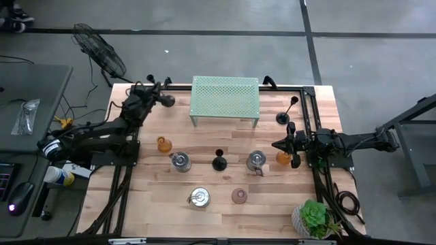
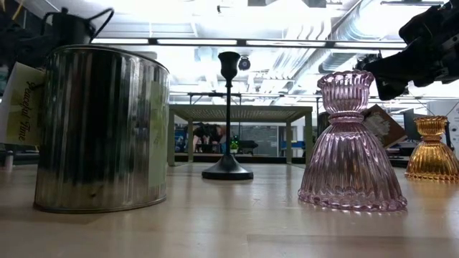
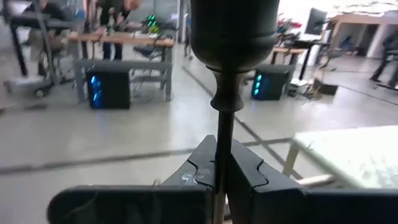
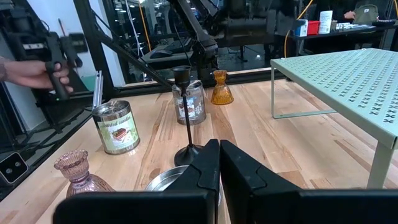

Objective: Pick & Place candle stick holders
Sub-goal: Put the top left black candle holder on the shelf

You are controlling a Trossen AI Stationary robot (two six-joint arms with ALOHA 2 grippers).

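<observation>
Left gripper sat at the table's far left corner, clamped tight on the thin stem of a candlestick, cup just above the fingers. Next along, a second candlestick stood upright mid-table between two tins, in front of the green rack. Over by the rack's right end stood a third candlestick. Right gripper hovered near it beside an amber holder, pinched closed, holding nothing.
</observation>
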